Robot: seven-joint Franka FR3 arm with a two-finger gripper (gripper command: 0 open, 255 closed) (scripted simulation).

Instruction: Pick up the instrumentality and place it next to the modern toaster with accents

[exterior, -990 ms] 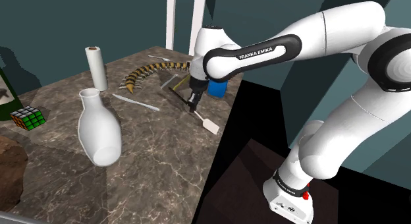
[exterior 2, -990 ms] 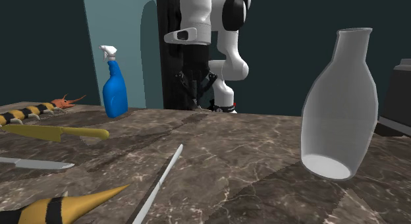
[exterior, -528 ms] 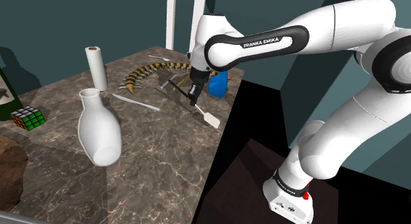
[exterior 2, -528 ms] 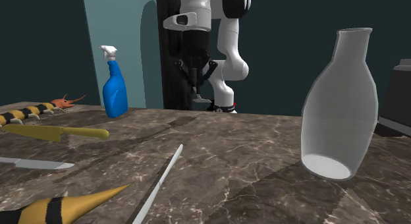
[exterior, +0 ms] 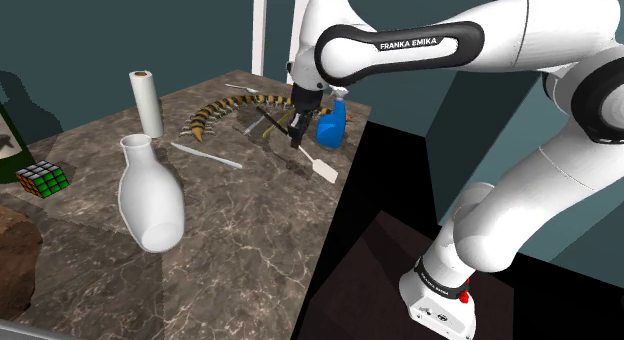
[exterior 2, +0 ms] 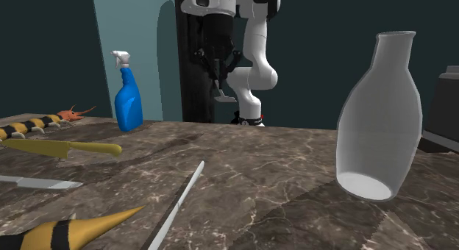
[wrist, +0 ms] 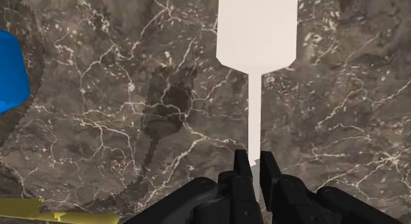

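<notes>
My gripper [exterior: 297,131] is shut on the thin handle of a white spatula [exterior: 322,171], which hangs tilted above the marble table [exterior: 250,248] near its edge on the shoulder view's right. In the wrist view the black fingers [wrist: 242,168] clasp the handle and the broad white blade [wrist: 257,28] points away over the marble, casting a shadow beside it. The second exterior view has the gripper [exterior 2: 215,72] high behind the table with the spatula [exterior 2: 223,96] dangling below it. A dark boxy thing [exterior 2: 443,109] at that view's right edge may be the toaster; I cannot tell.
A blue spray bottle [exterior: 330,128] stands just behind the gripper. A striped toy centipede [exterior: 225,110], a yellow-handled knife [exterior 2: 66,147] and a long pale blade [exterior: 205,155] lie nearby. A white vase [exterior: 150,193], a paper roll [exterior: 147,101] and a puzzle cube [exterior: 40,178] stand further left.
The gripper has risen with the spatula and drifted toward the spray bottle; the blade, near the tabletop a second ago, now hangs well above it.
</notes>
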